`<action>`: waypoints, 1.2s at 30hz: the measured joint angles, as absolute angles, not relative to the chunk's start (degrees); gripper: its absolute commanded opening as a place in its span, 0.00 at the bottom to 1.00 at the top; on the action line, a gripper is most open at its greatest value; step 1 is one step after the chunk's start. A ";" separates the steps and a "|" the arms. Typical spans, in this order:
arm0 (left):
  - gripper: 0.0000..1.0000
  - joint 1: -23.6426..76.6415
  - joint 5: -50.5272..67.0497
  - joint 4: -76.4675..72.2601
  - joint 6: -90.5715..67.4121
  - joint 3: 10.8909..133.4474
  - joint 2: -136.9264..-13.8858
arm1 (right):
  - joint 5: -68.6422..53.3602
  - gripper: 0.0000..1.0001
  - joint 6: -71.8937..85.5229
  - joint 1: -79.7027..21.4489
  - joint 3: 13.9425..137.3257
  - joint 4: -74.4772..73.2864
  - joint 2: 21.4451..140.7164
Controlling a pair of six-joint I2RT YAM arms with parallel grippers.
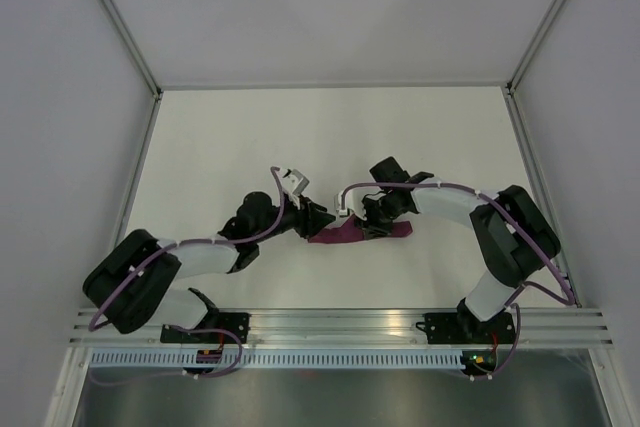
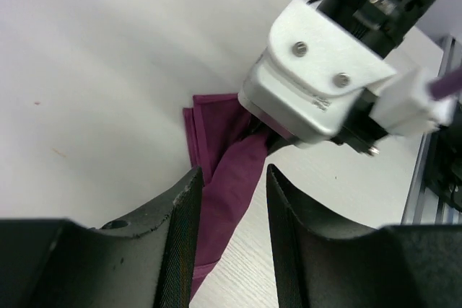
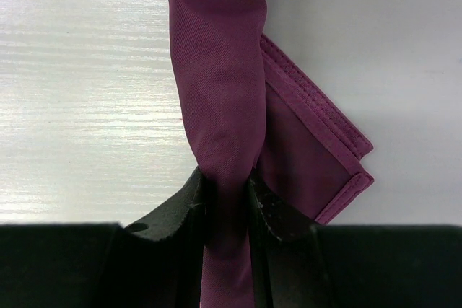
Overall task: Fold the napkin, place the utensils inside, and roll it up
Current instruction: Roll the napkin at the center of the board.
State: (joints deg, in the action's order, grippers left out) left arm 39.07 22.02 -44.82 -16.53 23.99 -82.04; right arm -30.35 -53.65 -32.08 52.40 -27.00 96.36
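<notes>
We see the napkin (image 1: 345,235) rolled up at mid-frame on the table (image 1: 250,137), its inside hidden. Our right gripper (image 3: 229,189) clenches the roll. The left gripper (image 2: 232,207) is open in the air, clear of it.

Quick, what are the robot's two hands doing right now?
Left gripper: open, fingers clear of the napkin.
Right gripper: shut on the napkin.
</notes>
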 measured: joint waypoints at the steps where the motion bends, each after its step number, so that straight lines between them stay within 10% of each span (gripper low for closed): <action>1: 0.45 39.07 20.62 -46.06 -16.69 22.46 -79.96 | -30.41 0.11 -53.67 -32.03 52.53 -27.18 96.47; 19: 0.51 39.09 13.50 -39.29 -10.15 24.21 -50.87 | -32.91 0.11 -53.56 -30.94 58.76 -34.26 101.41; 36: 0.54 51.37 7.44 -33.06 7.77 26.17 -65.54 | -38.68 0.11 -53.74 -27.59 70.96 -48.25 111.66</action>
